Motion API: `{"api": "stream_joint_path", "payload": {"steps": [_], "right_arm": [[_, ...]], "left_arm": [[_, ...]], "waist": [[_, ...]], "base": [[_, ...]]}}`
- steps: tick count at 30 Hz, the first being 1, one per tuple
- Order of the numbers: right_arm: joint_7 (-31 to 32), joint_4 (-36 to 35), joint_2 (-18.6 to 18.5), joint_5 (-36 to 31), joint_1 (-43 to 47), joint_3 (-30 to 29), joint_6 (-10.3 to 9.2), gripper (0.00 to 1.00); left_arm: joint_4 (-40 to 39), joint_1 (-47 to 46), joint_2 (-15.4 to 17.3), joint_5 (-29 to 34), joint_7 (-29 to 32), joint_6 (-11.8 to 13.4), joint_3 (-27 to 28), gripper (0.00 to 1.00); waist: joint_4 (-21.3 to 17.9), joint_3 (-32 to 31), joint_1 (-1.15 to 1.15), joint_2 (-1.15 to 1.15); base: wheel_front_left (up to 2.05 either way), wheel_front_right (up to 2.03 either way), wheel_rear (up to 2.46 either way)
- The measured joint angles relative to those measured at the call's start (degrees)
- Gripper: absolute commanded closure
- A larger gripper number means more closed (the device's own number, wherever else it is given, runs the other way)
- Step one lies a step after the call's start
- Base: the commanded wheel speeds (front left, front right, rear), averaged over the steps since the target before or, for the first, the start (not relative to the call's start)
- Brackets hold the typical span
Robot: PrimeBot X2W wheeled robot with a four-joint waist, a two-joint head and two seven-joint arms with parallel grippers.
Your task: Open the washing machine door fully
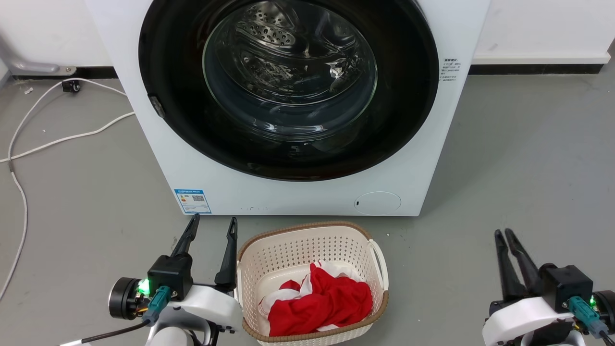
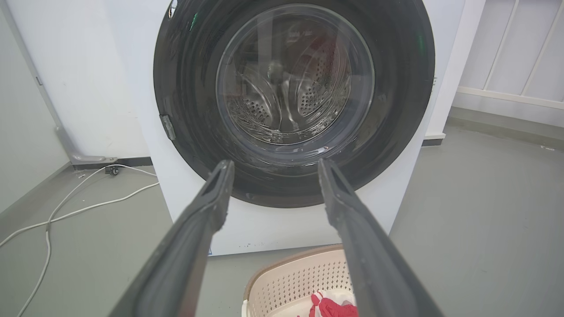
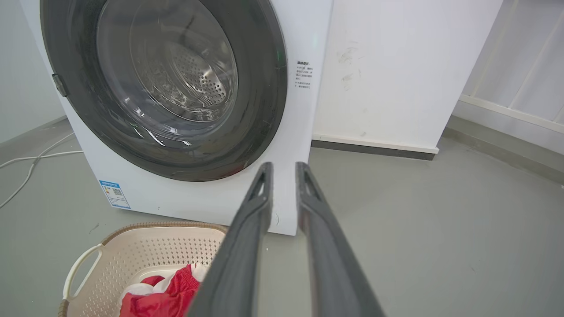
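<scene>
The white washing machine (image 1: 298,192) stands straight ahead on the grey floor. Its round washing machine door (image 1: 288,81) has a glossy black rim around clear glass and lies flush against the front. A small grey catch (image 1: 157,106) sits on the rim's left side. The steel drum shows through the glass. My left gripper (image 1: 214,221) is open at the lower left, short of the machine's base, and holds nothing. In its own view the left gripper (image 2: 275,164) points at the door (image 2: 294,88). My right gripper (image 1: 503,233) is partly open and empty at the lower right, well clear of the machine.
A cream perforated laundry basket (image 1: 307,226) with red and white clothes (image 1: 322,298) stands between my grippers, just before the machine. White cables (image 1: 19,192) trail over the floor at the left. A white wall (image 3: 396,66) runs behind and to the right.
</scene>
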Motion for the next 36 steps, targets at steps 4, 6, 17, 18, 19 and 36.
{"api": "stream_joint_path", "payload": {"steps": [4, 6, 17, 18, 19, 36], "right_arm": [[-0.16, -0.07, 0.00, 1.97, 0.00, 0.03, 0.00, 1.00], [-0.58, -0.18, 0.00, 4.19, -0.01, 0.27, 0.00, 1.00], [-3.36, -1.88, 0.03, 38.77, -1.73, 0.60, -0.01, 1.00], [-3.42, -2.07, 0.04, 44.22, -2.17, 0.63, -0.01, 1.00], [-3.66, -2.34, 0.04, 49.79, -2.60, 0.59, -0.01, 1.00], [4.71, 1.93, -5.35, 95.43, -24.54, -6.46, -0.02, 1.00]], "left_arm": [[0.02, 0.00, -0.02, -0.07, 0.00, 0.00, 0.09, 0.00], [0.03, 0.00, -0.02, -0.09, 0.00, 0.00, 0.12, 0.00], [-0.30, 0.01, -0.09, -0.63, 0.00, 0.00, 0.65, 0.00], [-0.33, 0.02, -0.08, -0.70, 0.00, 0.00, 0.74, 0.00], [-0.41, 0.01, -0.09, -0.77, -0.01, 0.00, 0.75, 0.00], [-1.94, -2.42, -0.14, -1.00, -0.01, 0.24, 1.32, 0.00]], "waist": [[-0.01, -0.04, 0.00, 0.00], [-0.02, -0.06, 0.00, 0.00], [-0.41, 0.18, 0.00, 0.00], [-0.46, 0.20, 0.00, 0.00], [-0.50, 0.22, 0.00, 0.00], [-0.86, 4.15, 0.00, 0.00]], "base": [[0.00, 0.00, 0.00], [0.00, 0.00, 0.00], [0.00, 0.00, 0.00], [0.00, 0.00, 0.00], [0.00, 0.00, 0.00], [0.00, 0.00, 0.00]]}}
